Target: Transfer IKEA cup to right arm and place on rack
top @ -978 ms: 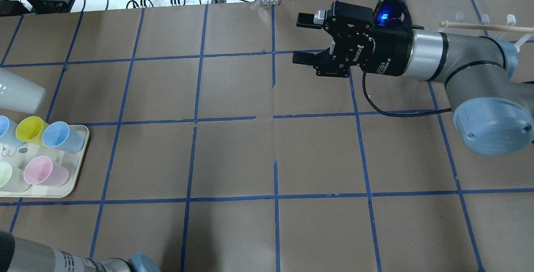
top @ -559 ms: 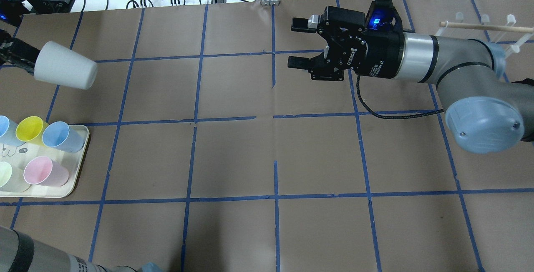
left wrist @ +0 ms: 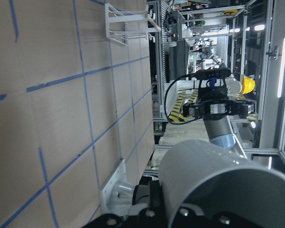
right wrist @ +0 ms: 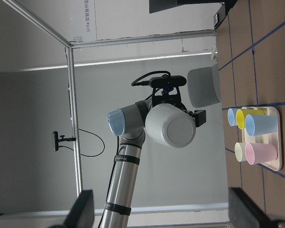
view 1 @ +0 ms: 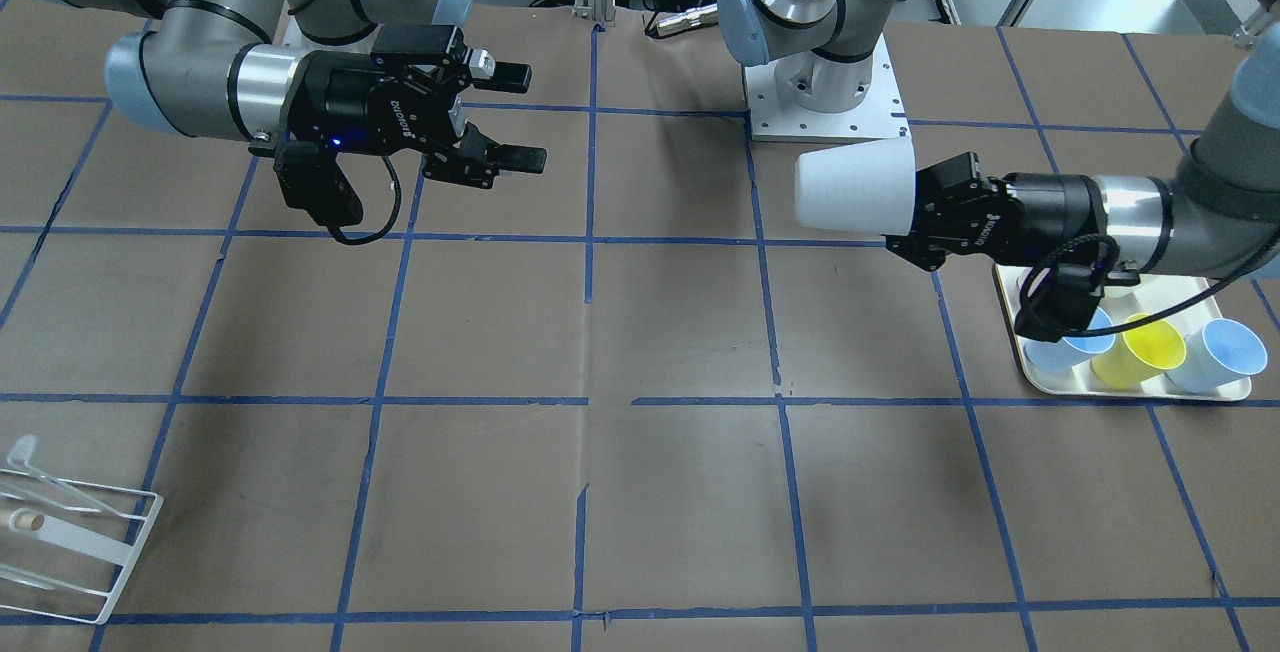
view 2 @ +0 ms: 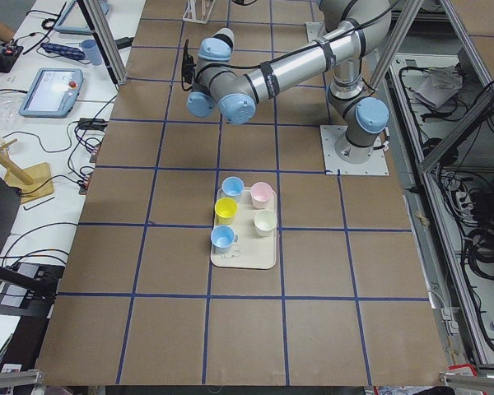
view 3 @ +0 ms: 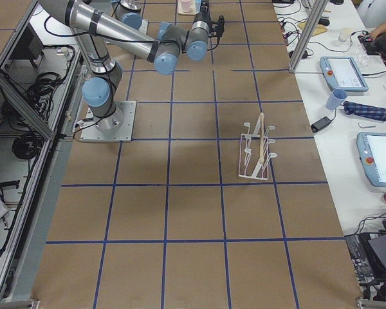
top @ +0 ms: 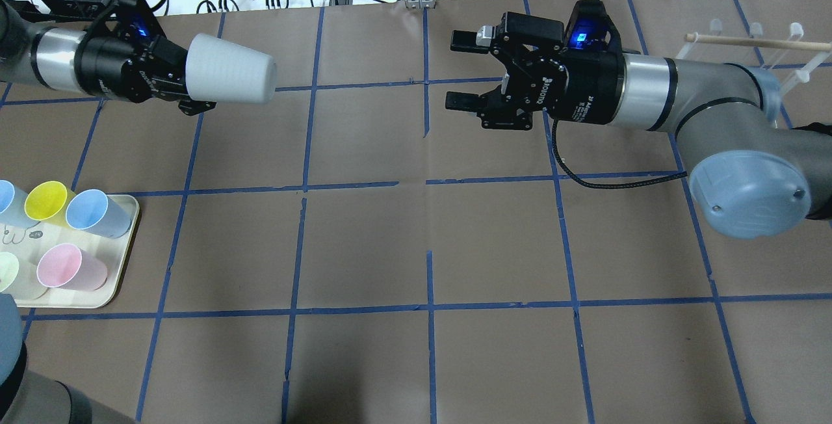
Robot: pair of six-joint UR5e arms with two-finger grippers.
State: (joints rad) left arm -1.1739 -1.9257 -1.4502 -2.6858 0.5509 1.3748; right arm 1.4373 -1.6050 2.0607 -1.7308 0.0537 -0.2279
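Observation:
My left gripper (top: 190, 80) is shut on the rim of the pale grey IKEA cup (top: 231, 77) and holds it sideways above the table, base pointing at the right arm. The cup also shows in the front view (view 1: 855, 187), the left wrist view (left wrist: 213, 185) and the right wrist view (right wrist: 173, 128). My right gripper (top: 461, 69) is open and empty, level, and faces the cup across a wide gap; it also shows in the front view (view 1: 522, 118). The white wire rack (top: 754, 40) stands at the far right behind the right arm, and also shows in the front view (view 1: 60, 532).
A cream tray (top: 123, 261) at the table's left edge holds several coloured cups: yellow (top: 49, 201), light blue (top: 97, 212), pink (top: 68, 266). Brown paper with a blue tape grid covers the table. Cables and a wooden stand lie beyond the far edge.
My left arm has carried the cup in from the left edge towards the table's middle and turned it level. My right gripper has shifted slightly left and stays open.

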